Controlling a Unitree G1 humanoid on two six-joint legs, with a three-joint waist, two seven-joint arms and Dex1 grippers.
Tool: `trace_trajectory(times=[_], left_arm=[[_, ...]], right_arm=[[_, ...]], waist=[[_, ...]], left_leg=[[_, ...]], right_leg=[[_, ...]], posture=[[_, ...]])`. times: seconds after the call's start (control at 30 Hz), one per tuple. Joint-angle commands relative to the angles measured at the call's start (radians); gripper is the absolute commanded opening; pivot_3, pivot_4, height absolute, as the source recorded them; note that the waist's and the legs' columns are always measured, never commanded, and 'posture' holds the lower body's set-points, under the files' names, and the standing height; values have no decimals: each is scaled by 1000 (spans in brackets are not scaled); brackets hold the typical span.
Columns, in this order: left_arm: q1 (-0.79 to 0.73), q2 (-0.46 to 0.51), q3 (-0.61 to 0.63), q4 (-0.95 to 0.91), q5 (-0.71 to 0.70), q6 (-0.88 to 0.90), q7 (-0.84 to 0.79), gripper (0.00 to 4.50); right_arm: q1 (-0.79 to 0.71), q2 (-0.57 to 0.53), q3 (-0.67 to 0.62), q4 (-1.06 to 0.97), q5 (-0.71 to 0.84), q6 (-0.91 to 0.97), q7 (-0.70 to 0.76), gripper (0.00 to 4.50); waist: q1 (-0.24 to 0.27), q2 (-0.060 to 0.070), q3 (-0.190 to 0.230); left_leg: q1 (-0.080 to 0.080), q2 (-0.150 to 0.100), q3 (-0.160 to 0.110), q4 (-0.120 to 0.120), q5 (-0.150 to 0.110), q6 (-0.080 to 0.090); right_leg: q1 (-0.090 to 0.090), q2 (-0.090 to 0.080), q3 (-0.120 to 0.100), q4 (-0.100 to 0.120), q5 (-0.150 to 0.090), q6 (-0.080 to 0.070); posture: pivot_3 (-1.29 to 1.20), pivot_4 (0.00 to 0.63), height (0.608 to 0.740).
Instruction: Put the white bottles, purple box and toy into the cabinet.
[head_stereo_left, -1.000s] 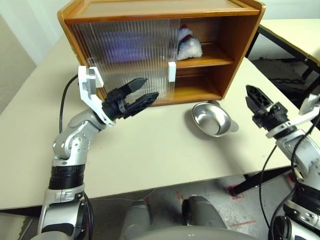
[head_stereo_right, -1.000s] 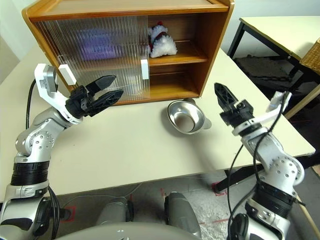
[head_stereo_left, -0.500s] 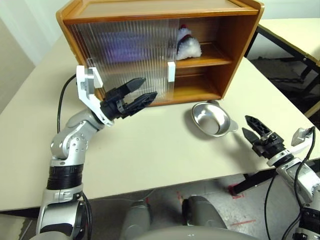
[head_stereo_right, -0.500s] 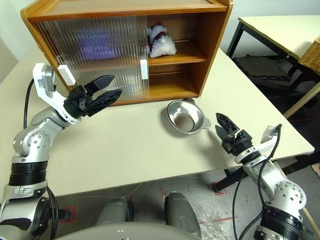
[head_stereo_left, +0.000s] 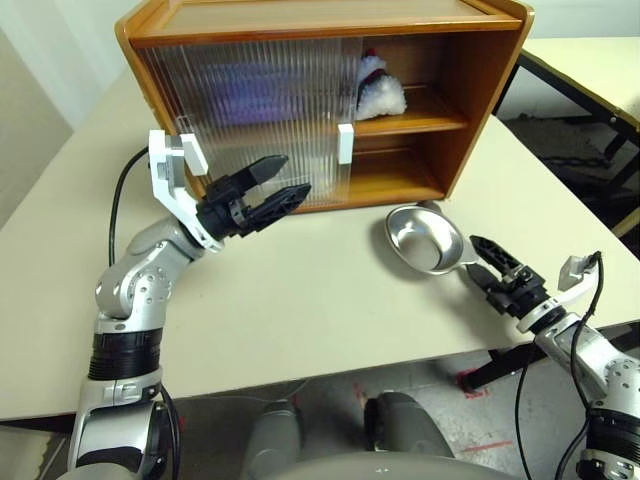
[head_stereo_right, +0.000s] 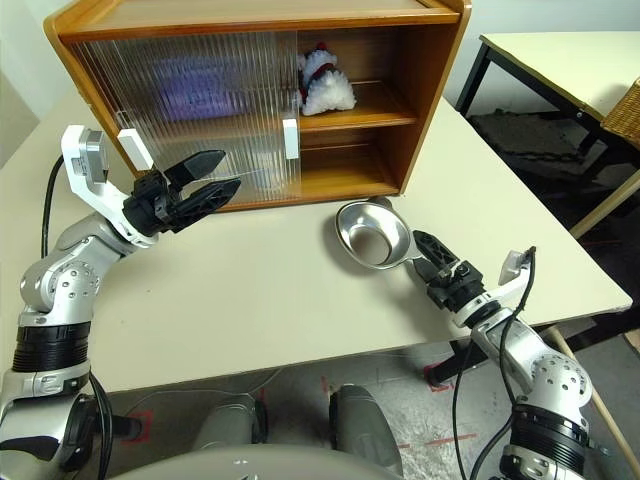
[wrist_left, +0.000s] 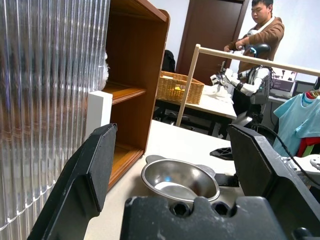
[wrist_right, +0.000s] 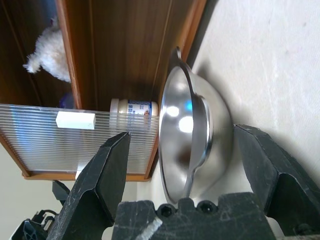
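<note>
The cabinet (head_stereo_left: 470, 60) stands at the back of the table, its ribbed doors (head_stereo_left: 250, 110) slid left and its right side open. The toy (head_stereo_left: 380, 92) sits on the upper shelf. Through the door, the purple box (head_stereo_left: 255, 95) shows as a blur beside it. A white bottle (wrist_right: 134, 106) stands on the lower level by the door's edge. My left gripper (head_stereo_left: 298, 174) hovers open and empty in front of the doors. My right gripper (head_stereo_left: 474, 254) is open and empty, low over the table, its fingers pointing at the metal bowl's handle.
The shiny metal bowl (head_stereo_left: 425, 240) rests on the table in front of the cabinet's open side. A second table (head_stereo_left: 590, 60) stands to the right, with a wicker basket (head_stereo_right: 625, 105). In the left wrist view, a person (wrist_left: 260, 25) stands far behind.
My right gripper has dropped from chest height to just above the table and come in toward the bowl. The left gripper has stayed put.
</note>
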Motion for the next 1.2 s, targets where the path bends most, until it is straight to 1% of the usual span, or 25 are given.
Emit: trace_trajectory(times=[0.03,0.2,0.3,0.4,0.57,0.63,0.67,0.83,0.97,1.07,1.2], left_arm=[[0,15,10,-19,-1,14,7,4500],[-2,23,15,-25,-4,20,10,4500],[-1,27,18,-28,-6,24,12,4500],[-3,29,18,-31,-7,27,15,4500],[-10,29,18,-32,-6,29,19,4500],[-13,29,17,-28,-5,28,19,4500],[-15,29,17,-26,-4,27,18,4500],[-16,30,16,-22,-2,23,14,4500],[-18,30,12,-14,1,20,8,4500],[-22,29,9,-8,3,18,3,4500],[-28,27,5,-2,5,15,-6,4500]], right_arm=[[-6,6,0,5,-3,-12,-14,4476],[-3,10,2,8,-8,-15,-16,4476],[-10,5,1,35,-20,-18,-2,3851],[-19,-5,0,58,-32,-19,13,2827],[-41,-30,-4,105,-65,-23,53,885],[-48,-35,-4,117,-76,-26,65,238],[-53,-39,-4,124,-82,-28,74,43],[-71,-44,-11,135,-75,-25,104,43],[-89,-29,-36,123,-11,-15,91,43],[-105,-10,-58,95,80,-1,63,43],[-130,14,-69,90,128,-16,30,43]], waist=[[0,0,0],[0,0,0],[1,0,0],[0,0,0],[1,0,0],[0,-2,-1],[1,-2,-1],[2,-2,-1],[1,-2,-1],[1,-2,-1],[1,-2,-1]], left_leg=[[0,0,0,0,0,0],[0,0,0,0,0,0],[0,0,0,0,0,0],[0,0,0,0,0,0],[0,0,0,0,0,0],[1,0,0,0,0,0],[1,0,0,1,0,0],[1,-1,0,2,0,0],[1,-1,0,1,0,0],[1,-1,0,1,0,0],[0,-1,0,0,0,0]], right_leg=[[0,0,0,0,0,0],[0,0,0,0,0,0],[0,0,0,0,0,0],[0,0,0,0,0,0],[0,0,0,0,0,0],[1,0,0,0,0,0],[1,0,0,0,0,0],[2,-1,1,0,0,0],[2,-1,1,0,0,0],[2,0,1,-1,0,0],[1,0,0,-1,2,3]], posture=[[40,6,740],[47,9,740],[50,10,740],[51,10,740],[54,6,740],[53,3,740],[52,2,740],[48,0,740],[40,0,740],[34,0,740],[33,0,740]])
